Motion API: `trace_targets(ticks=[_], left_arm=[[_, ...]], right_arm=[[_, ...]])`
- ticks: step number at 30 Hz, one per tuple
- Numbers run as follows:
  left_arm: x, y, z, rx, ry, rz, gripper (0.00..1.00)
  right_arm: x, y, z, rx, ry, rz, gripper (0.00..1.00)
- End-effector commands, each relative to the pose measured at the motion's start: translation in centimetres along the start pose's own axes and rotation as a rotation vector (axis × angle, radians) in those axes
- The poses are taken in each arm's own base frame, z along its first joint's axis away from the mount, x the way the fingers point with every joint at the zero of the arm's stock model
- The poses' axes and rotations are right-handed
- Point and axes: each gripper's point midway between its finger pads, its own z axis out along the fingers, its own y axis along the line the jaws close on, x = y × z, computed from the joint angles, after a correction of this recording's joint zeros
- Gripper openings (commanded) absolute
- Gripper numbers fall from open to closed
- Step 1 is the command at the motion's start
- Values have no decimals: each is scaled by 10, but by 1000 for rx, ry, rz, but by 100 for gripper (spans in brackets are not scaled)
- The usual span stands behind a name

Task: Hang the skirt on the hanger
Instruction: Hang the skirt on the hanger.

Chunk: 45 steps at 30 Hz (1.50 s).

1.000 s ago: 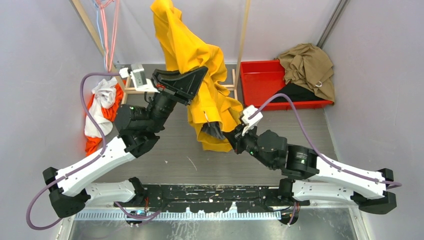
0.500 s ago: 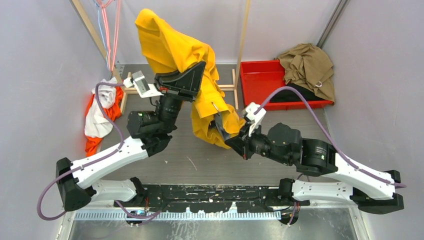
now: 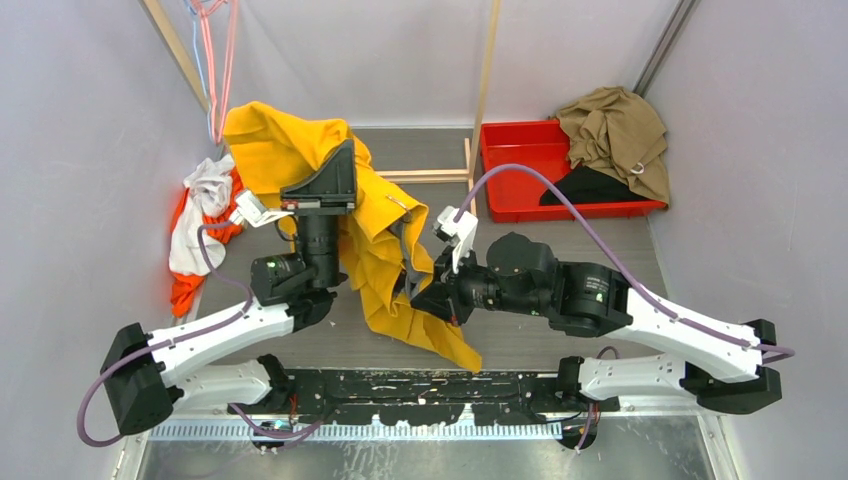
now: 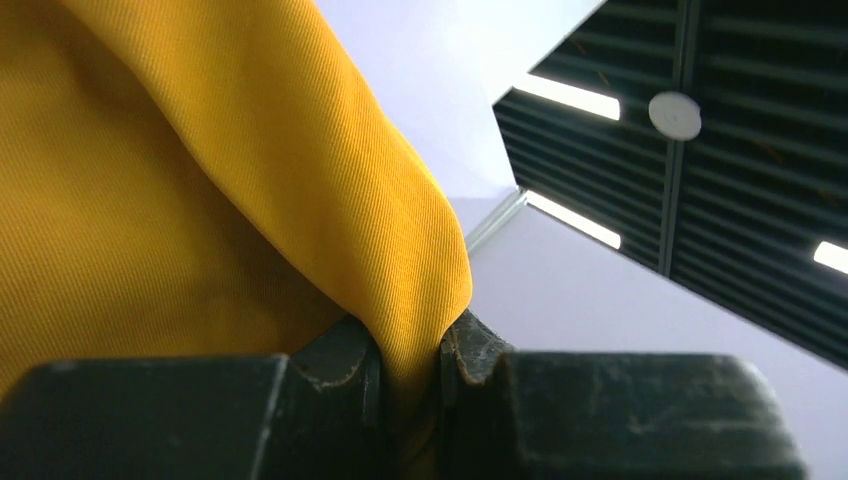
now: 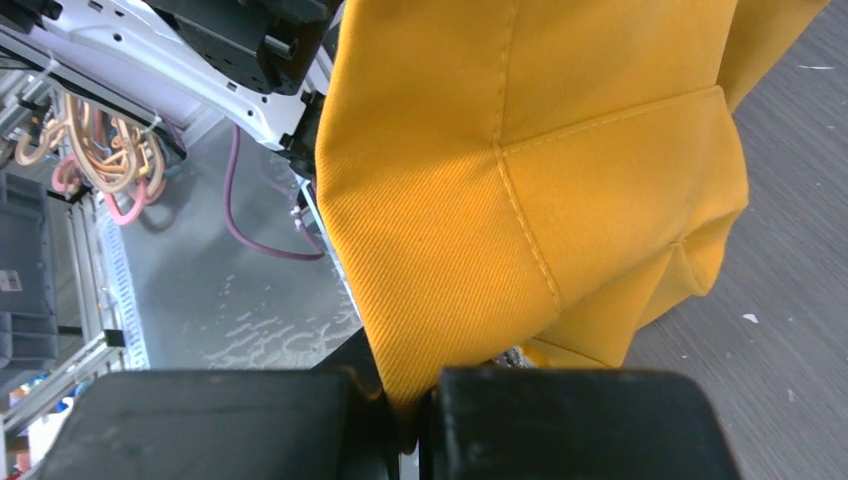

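Your right fingers (image 5: 560,420) were clamped shut on seamed edge of yellow twill skirt (image 3: 375,280). Your left fingers (image 4: 640,410) pinched another fold. Skirt hung between both, hem trailing on grey surface (image 3: 430,150). Not yet hung. Pink wire loops (image 3: 214,100), likely hangers, well apart in far left corner.

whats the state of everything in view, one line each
yellow skirt, crumpled, pinched by both hands, not on a hanger
left hand, shut on the yellow skirt
right hand, shut on the yellow skirt
pink hanger, hanging at the rear left, bare
red bin, upright, black cloth inside
tan garment, heaped over the bin's right end
orange and white cloth, heaped at the left
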Motion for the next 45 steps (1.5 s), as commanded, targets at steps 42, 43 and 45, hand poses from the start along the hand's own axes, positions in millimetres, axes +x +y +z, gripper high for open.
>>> trace_targets(ticks=[42,43,45], left_arm=[[160,215,-52,-529,-124,-1302,0],[164,213,-51,-530,-111,-1327,0],[169,211,-50,-531,-91,-1357,0]], right_arm=[[20,-22,48,236,174,109,1],[27,-23,52,230,194,91,1],[35,-24,60,203,208,63,1]])
